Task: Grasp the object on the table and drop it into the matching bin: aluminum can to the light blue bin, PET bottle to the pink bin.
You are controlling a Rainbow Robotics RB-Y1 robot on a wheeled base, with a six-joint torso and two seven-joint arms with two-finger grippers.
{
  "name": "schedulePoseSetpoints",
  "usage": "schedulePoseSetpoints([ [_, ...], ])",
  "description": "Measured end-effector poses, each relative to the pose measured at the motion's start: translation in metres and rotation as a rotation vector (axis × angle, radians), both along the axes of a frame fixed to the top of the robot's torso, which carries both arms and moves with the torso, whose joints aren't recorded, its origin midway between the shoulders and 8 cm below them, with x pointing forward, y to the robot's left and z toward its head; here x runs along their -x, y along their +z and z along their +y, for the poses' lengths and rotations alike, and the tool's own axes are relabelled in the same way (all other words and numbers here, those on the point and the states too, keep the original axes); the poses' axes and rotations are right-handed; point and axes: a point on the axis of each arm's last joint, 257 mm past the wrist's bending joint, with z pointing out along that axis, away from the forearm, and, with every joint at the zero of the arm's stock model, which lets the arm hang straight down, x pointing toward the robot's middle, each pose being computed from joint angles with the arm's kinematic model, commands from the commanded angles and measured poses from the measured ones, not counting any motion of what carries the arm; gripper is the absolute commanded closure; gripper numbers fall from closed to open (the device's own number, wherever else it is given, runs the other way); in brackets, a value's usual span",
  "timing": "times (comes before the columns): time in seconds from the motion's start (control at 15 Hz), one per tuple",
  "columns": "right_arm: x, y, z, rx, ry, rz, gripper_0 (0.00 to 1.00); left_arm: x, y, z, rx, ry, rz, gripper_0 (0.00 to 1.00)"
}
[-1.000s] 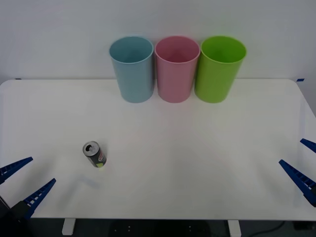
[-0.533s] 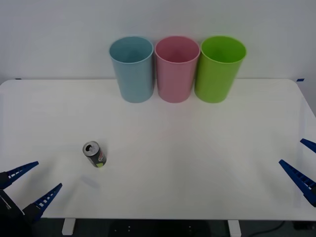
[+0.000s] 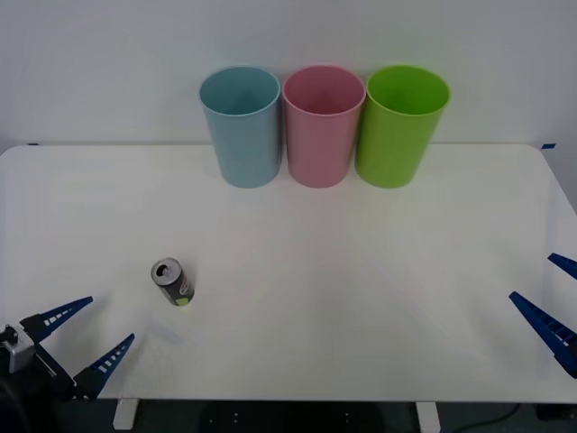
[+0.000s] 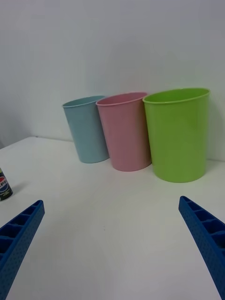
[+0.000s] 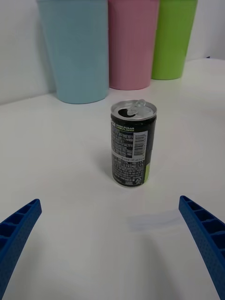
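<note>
A small dark aluminum can (image 3: pixel 172 282) (image 5: pixel 132 145) with a silver opened top stands upright on the white table (image 3: pixel 361 271), front left. My left gripper (image 3: pixel 86 338) (image 5: pixel 112 243) is open at the table's front left corner, a short way in front of the can, its blue fingers spread and apart from it. The light blue bin (image 3: pixel 241 126) (image 5: pixel 77 47) stands at the back beside the pink bin (image 3: pixel 323 124) (image 5: pixel 132 42). My right gripper (image 3: pixel 552 302) (image 4: pixel 112 243) rests open at the right edge. The can (image 4: pixel 4 186) also peeks in at the right wrist view's edge.
A lime green bin (image 3: pixel 401 124) (image 4: pixel 180 133) stands right of the pink one, the three touching in a row against the white wall. The table's front edge runs just past the left gripper.
My left gripper has slid to the right and forward along the front left corner, closer to the can. The can, bins and right gripper have stayed put.
</note>
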Motion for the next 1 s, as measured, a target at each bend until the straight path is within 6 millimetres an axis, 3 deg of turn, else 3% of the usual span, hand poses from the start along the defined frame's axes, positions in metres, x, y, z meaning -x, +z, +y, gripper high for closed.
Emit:
schedulePoseSetpoints([
  [1.0,0.0,0.0,0.0,0.0,0.0,0.0,0.0,-0.042,-0.008,-0.053,0.072,0.013,-0.032,0.0],
])
